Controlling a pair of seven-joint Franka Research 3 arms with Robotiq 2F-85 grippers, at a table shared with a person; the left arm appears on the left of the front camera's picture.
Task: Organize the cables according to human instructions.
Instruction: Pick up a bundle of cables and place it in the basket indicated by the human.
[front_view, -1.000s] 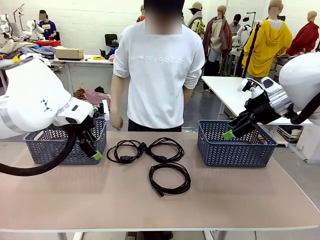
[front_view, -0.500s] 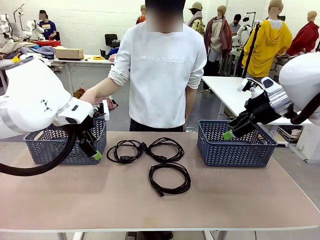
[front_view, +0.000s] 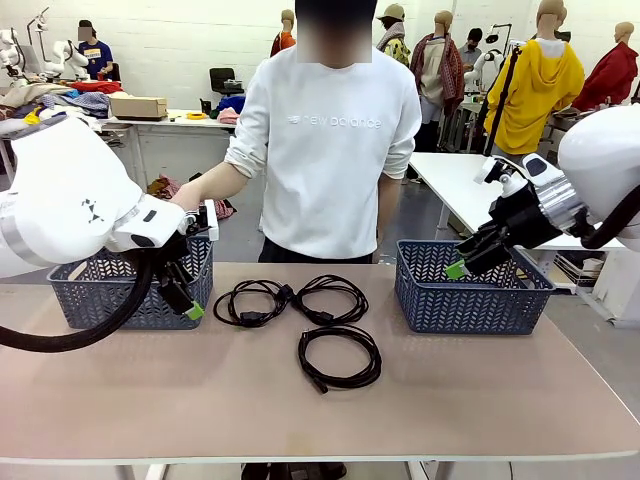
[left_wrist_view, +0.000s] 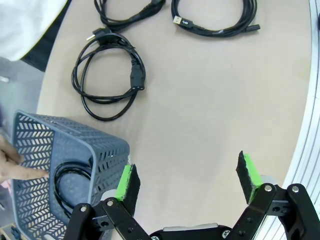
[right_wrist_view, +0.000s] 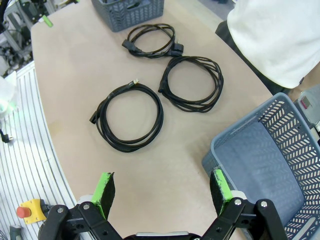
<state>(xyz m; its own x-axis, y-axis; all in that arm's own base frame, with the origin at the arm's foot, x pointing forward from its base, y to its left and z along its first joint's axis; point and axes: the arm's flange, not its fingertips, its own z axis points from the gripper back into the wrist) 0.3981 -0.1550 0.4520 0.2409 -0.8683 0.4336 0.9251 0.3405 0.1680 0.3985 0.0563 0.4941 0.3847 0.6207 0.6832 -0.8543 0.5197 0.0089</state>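
Three cables lie coiled on the table between two baskets: one with plug ends (front_view: 255, 302), one beside it (front_view: 330, 298), and one nearer me (front_view: 340, 357). In the left wrist view another coiled cable (left_wrist_view: 70, 182) lies inside the left grey basket (left_wrist_view: 80, 145), where the person's finger (left_wrist_view: 17, 167) points. My left gripper (front_view: 185, 295) hangs open at that basket's front right corner, its jaws (left_wrist_view: 187, 175) empty over bare table. My right gripper (front_view: 462, 262) is open above the right basket's (front_view: 470, 295) near left rim, jaws (right_wrist_view: 162, 187) empty.
The person stands at the far edge with a hand (front_view: 185, 195) held out over the left basket (front_view: 100, 295). The right basket (right_wrist_view: 270, 150) holds nothing. The table's near edge is bare. In the right wrist view the three cables (right_wrist_view: 131, 117) lie spread out.
The person's hand has risen from hanging at the side and reached out over the left basket. Neither arm nor any cable has moved.
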